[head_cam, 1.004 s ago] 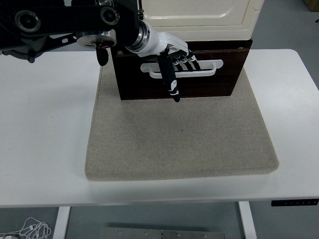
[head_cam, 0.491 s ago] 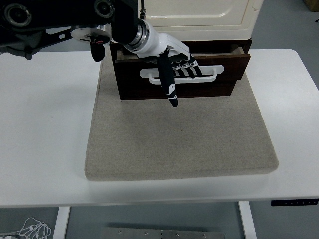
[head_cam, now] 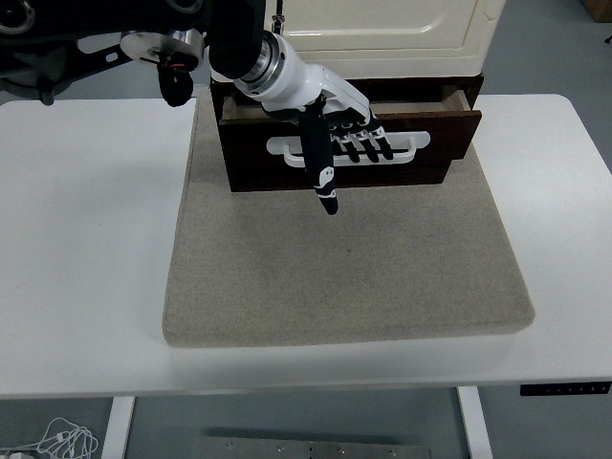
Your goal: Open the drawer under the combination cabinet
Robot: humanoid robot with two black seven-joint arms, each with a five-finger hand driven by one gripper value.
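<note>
The left hand (head_cam: 337, 124) hooks its fingers (head_cam: 368, 145) through the white handle (head_cam: 350, 148) of the dark drawer (head_cam: 430, 143) (thumb pointing down, free); the drawer juts slightly out from under the cream cabinet (head_cam: 382, 29), over the grey mat (head_cam: 344, 258) on the white table (head_cam: 86, 239).

The cabinet (head_cam: 382, 29) is standing at the back of the mat (head_cam: 344, 268) lying on the table (head_cam: 86, 239), its drawer (head_cam: 445, 143) sticking out frontward beneath it.

white table (head_cam: 86, 239) | grey floor (head_cam: 545, 48) | white cable (head_cam: 62, 442) bottom-left
</note>
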